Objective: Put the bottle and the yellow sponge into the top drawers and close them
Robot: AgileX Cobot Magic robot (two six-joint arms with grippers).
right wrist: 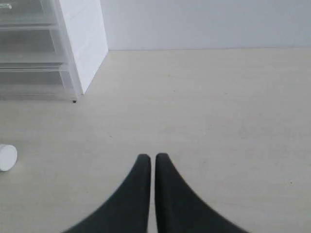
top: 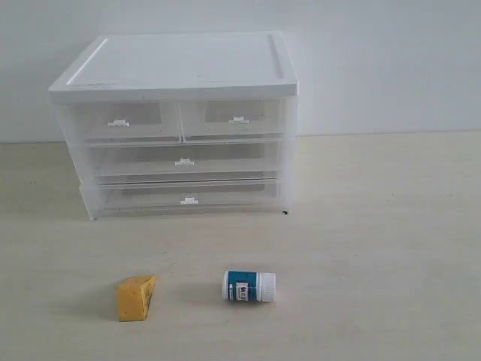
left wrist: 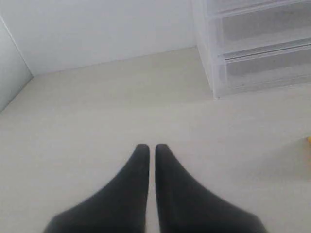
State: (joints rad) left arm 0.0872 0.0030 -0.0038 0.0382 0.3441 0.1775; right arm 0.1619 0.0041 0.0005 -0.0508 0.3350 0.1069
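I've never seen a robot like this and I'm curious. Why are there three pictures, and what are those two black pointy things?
The three pictures come from three cameras looking at one table. The exterior view shows the whole scene from off the arms: a white cabinet with see-through drawers, all closed, and in front of it a yellow sponge and a small bottle lying on its side.

The other two cameras sit on the robot's wrists. The black pointy things are its fingers. They form the left gripper and the right gripper. Both are shut and hold nothing. The right wrist view just catches the bottle's white cap at its edge.
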